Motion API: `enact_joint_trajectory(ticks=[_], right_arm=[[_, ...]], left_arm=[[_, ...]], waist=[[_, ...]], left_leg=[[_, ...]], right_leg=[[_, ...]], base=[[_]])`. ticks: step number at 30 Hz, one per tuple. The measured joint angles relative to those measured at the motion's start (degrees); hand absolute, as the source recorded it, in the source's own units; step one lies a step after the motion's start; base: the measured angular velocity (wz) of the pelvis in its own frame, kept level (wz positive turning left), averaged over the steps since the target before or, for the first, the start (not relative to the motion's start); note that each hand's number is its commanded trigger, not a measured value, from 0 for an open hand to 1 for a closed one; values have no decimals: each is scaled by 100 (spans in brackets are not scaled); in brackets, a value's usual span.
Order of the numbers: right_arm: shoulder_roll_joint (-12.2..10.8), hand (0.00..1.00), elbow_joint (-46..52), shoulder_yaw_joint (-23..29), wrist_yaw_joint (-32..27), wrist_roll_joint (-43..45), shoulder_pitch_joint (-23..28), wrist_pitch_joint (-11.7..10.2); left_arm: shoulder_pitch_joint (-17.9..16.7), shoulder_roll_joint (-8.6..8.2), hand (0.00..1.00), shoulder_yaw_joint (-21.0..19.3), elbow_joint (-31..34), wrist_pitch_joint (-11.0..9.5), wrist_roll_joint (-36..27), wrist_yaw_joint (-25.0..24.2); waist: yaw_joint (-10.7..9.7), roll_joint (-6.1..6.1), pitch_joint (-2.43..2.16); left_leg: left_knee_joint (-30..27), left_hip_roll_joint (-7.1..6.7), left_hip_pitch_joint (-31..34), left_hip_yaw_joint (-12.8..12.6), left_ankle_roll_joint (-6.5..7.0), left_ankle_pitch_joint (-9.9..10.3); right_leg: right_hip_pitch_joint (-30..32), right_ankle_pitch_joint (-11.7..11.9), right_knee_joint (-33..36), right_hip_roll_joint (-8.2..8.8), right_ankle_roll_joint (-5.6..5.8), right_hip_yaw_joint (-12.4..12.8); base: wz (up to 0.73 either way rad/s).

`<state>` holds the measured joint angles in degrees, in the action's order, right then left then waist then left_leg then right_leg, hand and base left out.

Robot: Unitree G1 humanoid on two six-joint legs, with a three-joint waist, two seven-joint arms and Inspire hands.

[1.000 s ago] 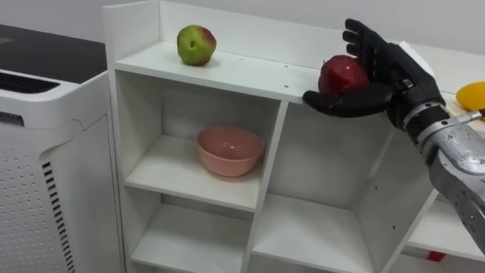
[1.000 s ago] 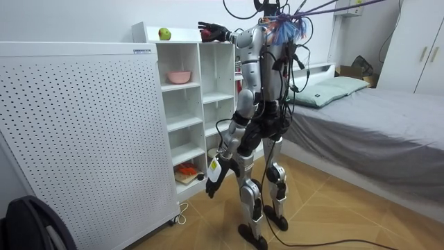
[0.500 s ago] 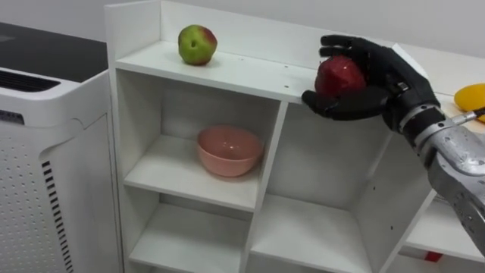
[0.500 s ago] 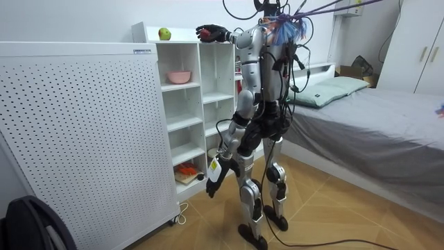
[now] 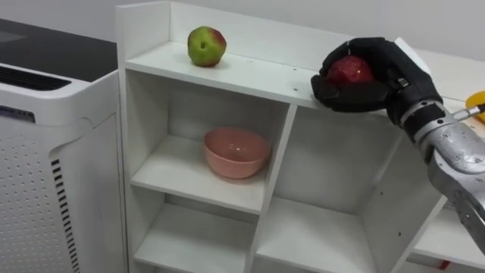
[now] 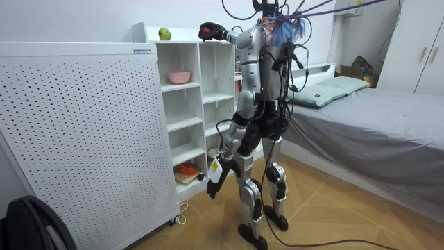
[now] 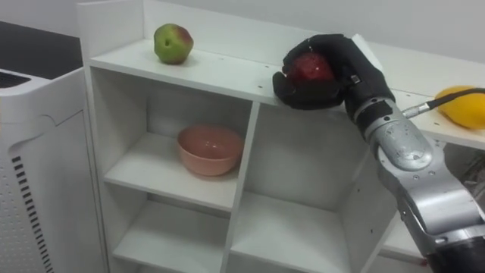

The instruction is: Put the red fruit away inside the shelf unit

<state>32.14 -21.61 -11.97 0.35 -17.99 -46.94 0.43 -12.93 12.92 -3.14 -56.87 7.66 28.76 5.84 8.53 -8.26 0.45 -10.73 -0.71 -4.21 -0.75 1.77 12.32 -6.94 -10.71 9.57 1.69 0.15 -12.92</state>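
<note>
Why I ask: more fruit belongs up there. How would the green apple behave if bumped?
Round and loose on the flat shelf top, the green apple would probably roll; the back wall may stop it. It looks firm and smooth, so possibly slippery.

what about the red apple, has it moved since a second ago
No: the red apple stays over the front edge of the top shelf, as far from the green apple as before. The right hand only curled round it.
</note>
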Motion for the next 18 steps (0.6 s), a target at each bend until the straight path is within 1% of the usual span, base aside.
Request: enact_joint_trajectory(ticks=[5,8,11,13,14,16,18], right_arm=[[0,100,92,0,-26,24,0,-24],[0,100,314,-21,-12,229,31,-19],[1,100,848,-21,26,529,189,28],[0,100,1539,-21,111,671,455,41],[-1,100,1724,-22,124,713,536,41],[-28,100,2301,-45,175,714,749,41],[-30,100,2542,-90,177,675,758,43]], left_arm=[[1,2,0,10,1,-12,-78,0],[-1,2,0,4,2,-23,-54,0],[52,3,0,-10,4,-60,-43,-9],[124,7,0,-9,4,-73,-42,-20],[127,7,0,-8,4,-82,-42,-20],[170,8,0,-6,-13,-149,-57,-7],[191,12,0,12,-45,-180,-111,27]], waist=[[-12,-4,-3],[-30,-8,-7],[-41,-8,-13],[-43,11,-19],[-40,17,-19],[-31,51,-14],[-32,74,-9]], left_leg=[[28,1,1,7,0,0],[26,-2,1,10,0,0],[5,3,17,-20,0,0],[-17,5,43,-60,0,-1],[-19,6,44,-71,-1,-1],[-18,5,52,-81,0,-2],[-17,5,45,-88,1,-2]], right_leg=[[14,0,-1,-3,0,-15],[16,0,-3,-2,0,11],[37,0,-3,-1,0,6],[73,0,-5,0,0,16],[77,0,-5,0,0,15],[85,0,-3,4,0,20],[83,0,-2,11,0,18]], base=[[0],[0],[-4],[0],[0],[0],[0]])
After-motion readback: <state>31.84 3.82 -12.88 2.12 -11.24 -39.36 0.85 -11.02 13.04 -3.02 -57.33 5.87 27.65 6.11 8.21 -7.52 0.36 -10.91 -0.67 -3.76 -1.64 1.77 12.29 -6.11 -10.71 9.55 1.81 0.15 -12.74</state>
